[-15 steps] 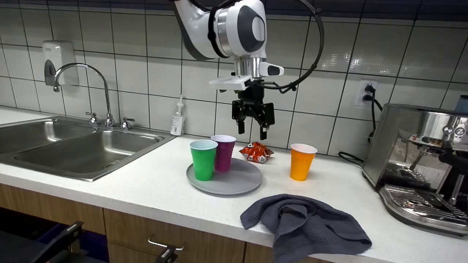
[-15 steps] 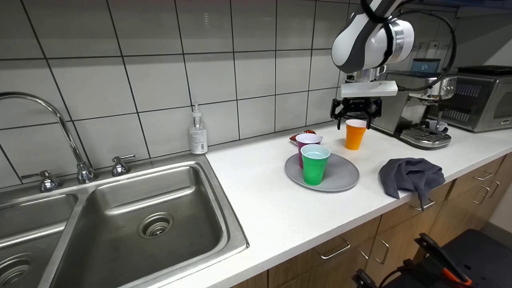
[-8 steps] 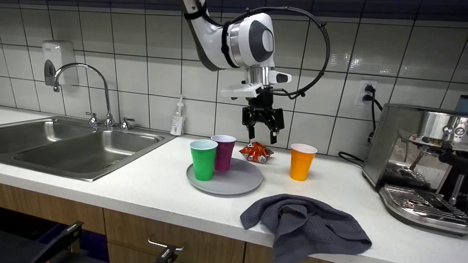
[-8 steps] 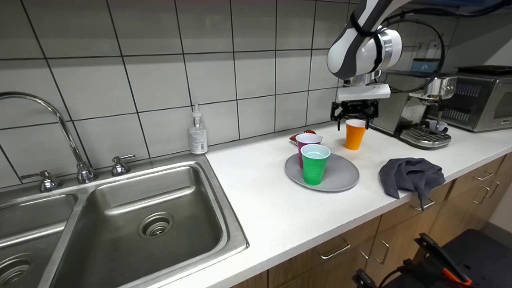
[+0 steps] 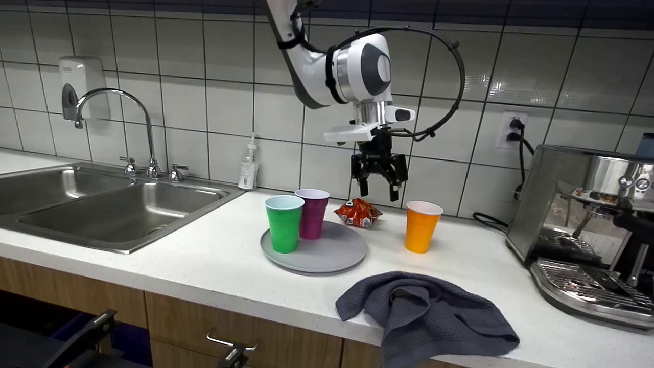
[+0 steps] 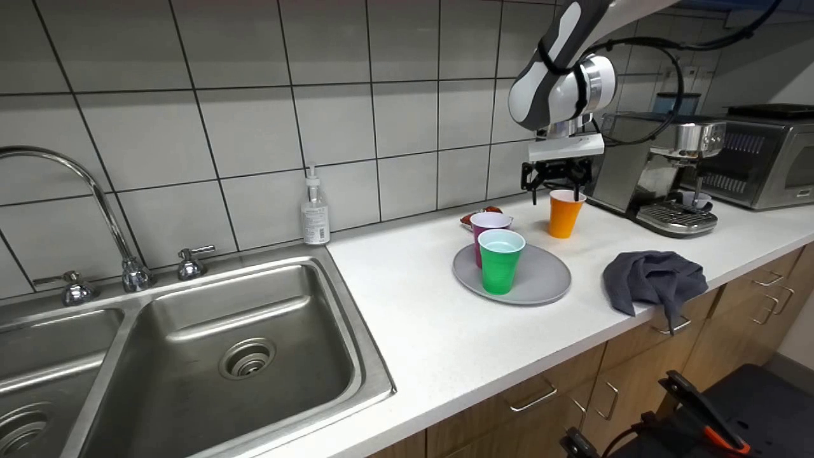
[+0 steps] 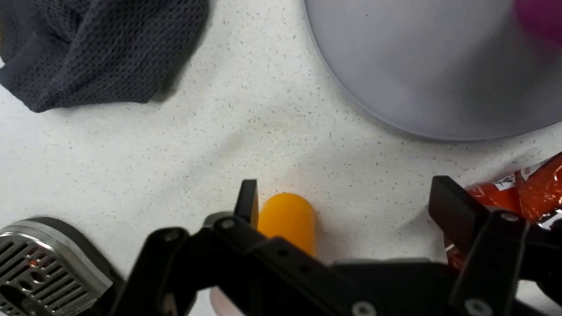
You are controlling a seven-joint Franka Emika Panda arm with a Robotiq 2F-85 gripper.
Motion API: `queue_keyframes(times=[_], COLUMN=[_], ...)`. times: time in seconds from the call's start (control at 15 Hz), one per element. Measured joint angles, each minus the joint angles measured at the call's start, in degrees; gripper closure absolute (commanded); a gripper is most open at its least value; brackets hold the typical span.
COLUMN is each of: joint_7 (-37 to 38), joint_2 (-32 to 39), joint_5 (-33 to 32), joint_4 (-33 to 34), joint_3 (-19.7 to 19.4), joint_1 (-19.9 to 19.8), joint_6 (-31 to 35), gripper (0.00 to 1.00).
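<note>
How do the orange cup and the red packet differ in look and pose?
The orange cup stands upright, tapering downward; the red packet lies low and crinkled.
The orange cup is plain and pale-rimmed; the red packet is shiny, with white patches.
The orange cup is taller than the red packet.
Both rest on the counter, off the gray plate; the open gripper holds neither.

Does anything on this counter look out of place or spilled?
The dark gray towel lies crumpled, partly hanging over the front edge of the counter, so it looks untidy. I see no clear spill.
</note>
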Motion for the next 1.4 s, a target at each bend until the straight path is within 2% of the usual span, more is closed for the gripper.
queue_keyframes(times=[1.4], joint_7=[0.0], joint_2=[16.8], joint_5=[3.9], joint_4=[25.9], joint_3=[-0.1], joint_1=[-4.7], joint_6=[-12.2], gripper=[0.0])
